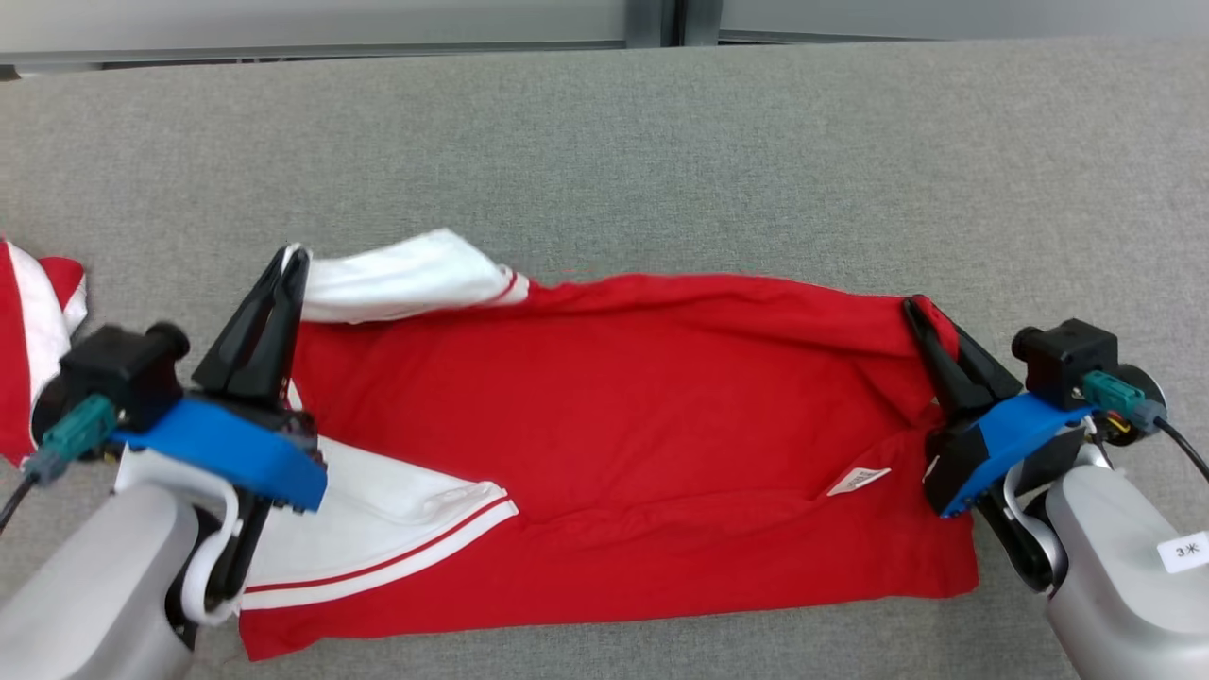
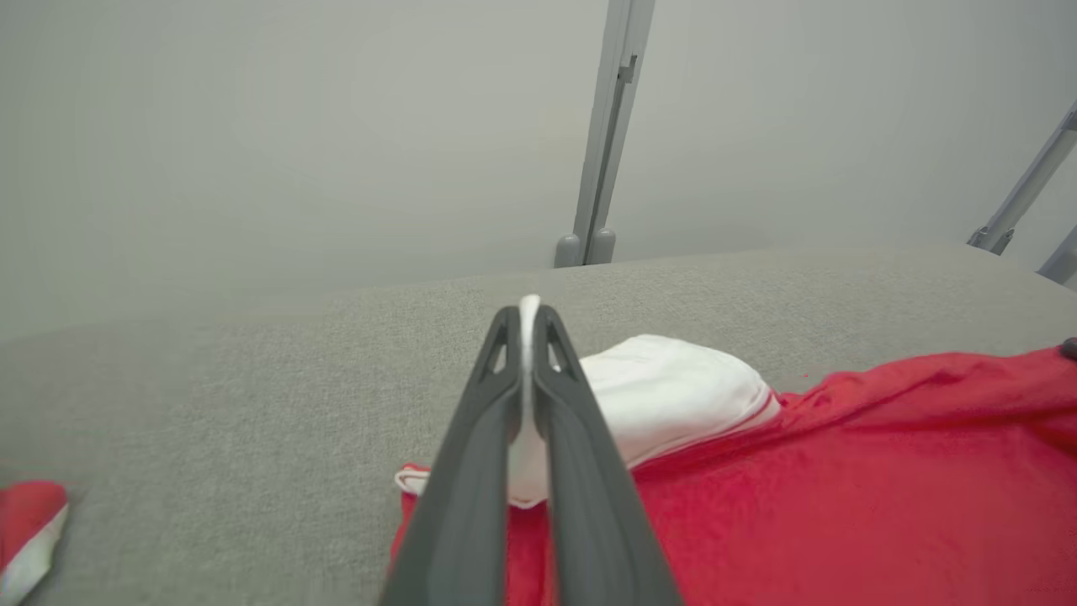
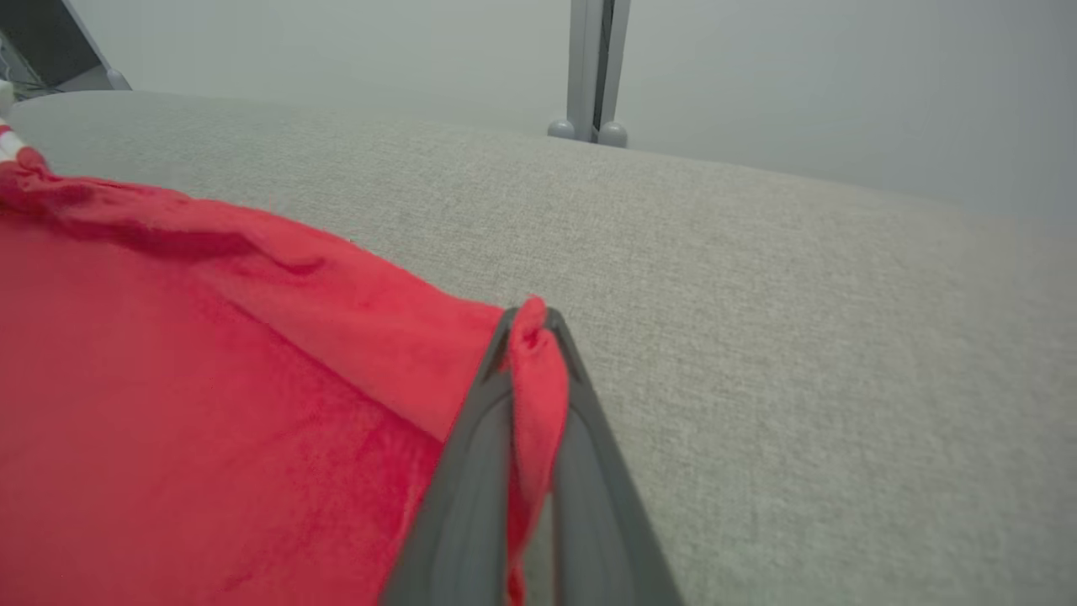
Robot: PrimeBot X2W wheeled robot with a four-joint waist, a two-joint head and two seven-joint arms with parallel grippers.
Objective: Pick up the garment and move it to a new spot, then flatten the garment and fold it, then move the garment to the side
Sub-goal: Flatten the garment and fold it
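The garment (image 1: 604, 406) is a red shirt with white sleeves, stretched sideways across the grey table (image 1: 661, 151), its far edge lifted between both grippers. My left gripper (image 1: 295, 257) is shut on the white sleeve end at the shirt's left, and that white cloth (image 2: 527, 404) shows pinched between its fingers (image 2: 471, 454). My right gripper (image 1: 914, 307) is shut on the red corner at the shirt's right; the red fabric (image 3: 534, 396) bunches between its fingers (image 3: 471, 471). A second white sleeve with red stripes (image 1: 397, 529) lies flat near the front left.
Another red and white cloth (image 1: 33, 331) lies at the table's left edge, beside my left wrist, and its corner (image 2: 29, 522) appears in the left wrist view. A grey partition with an upright post (image 2: 606, 135) stands behind the table.
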